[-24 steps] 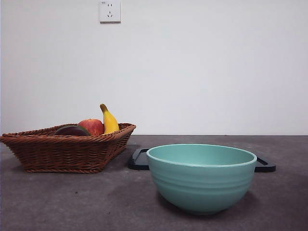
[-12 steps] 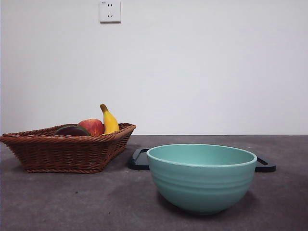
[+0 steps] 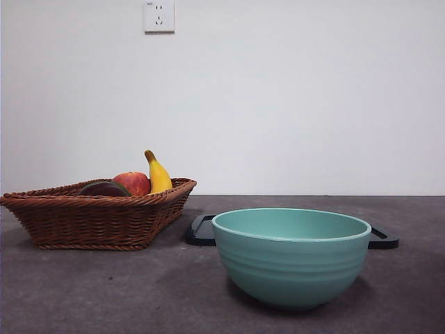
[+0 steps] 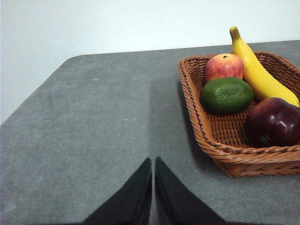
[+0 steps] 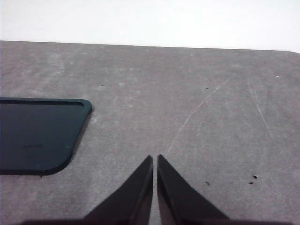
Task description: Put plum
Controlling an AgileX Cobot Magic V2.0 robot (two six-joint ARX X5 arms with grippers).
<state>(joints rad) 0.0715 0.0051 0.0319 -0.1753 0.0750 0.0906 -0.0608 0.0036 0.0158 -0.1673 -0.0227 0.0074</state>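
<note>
**Both grippers closed and empty, plum sitting in the basket**

Left gripper (image 4: 153,161): jaws pressed together, only a thin slit between the tips, nothing held. It hangs over bare grey table (image 4: 93,122), beside the wicker basket (image 4: 206,136) and clear of it, no contact.

Right gripper (image 5: 155,159): same story, jaws together, nothing held. It sits over bare table with a few pale scratches, near the rounded corner of a black tray (image 5: 37,136), not touching it.

Neither arm shows in the front view.

Plum (image 4: 274,123): dark maroon, glossy, resting inside the basket close to the wall nearest the left wrist camera. From the front only its dark top shows over the basket rim.

Rest of the basket:
- green fruit (image 4: 227,95), dull skin, just beside the plum
- apple (image 4: 224,67), red-yellow, past the green fruit and touching it
- banana (image 4: 258,70), lying lengthwise along the apple and green fruit, its near end running behind the plum

Front view layout: basket on the left, teal bowl (image 3: 290,257) nearest the camera right of centre, upright, nothing visible over its rim. Black tray lies flat behind the bowl, its ends showing on either side. Bowl and basket stand apart. White wall socket (image 3: 158,15) high on the wall above the basket.
</note>
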